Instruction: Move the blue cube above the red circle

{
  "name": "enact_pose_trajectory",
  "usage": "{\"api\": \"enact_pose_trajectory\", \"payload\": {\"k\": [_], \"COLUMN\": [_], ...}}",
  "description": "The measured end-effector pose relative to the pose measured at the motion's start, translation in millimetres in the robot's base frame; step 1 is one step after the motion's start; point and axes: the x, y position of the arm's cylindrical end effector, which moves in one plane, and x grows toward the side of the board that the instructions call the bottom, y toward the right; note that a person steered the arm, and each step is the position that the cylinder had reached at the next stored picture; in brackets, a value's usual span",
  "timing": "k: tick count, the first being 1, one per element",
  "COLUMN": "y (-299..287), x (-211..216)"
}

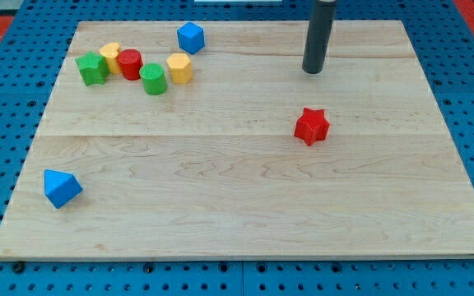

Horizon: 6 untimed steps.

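At the view's left, the red cylinder [130, 63] sat in a cluster; the small blue cube [190, 37] lay near it at two o'clock, not yet above. My tip [313, 71] (bare, touching nothing) stood well apart at the cube's four o'clock, so the push remained undone.

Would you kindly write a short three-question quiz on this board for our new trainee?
1. True or false: my tip touches the red star.
2. Multiple choice: which block lies nearest the board's bottom-left corner? A) blue cube B) blue triangle C) green cylinder
3. Fill in: the red circle sits between the yellow heart on the view's left and the ____ cylinder on its right.

Key:
1. False; the tip stands apart, toward the view's top from the star.
2. B
3. green
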Motion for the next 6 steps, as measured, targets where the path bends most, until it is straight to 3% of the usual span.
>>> {"api": "enact_pose_trajectory", "payload": {"k": [1,2,3,4,6], "y": [-39,-118,-203,-251,-225], "x": [-43,-71,-81,-87,-113]}}
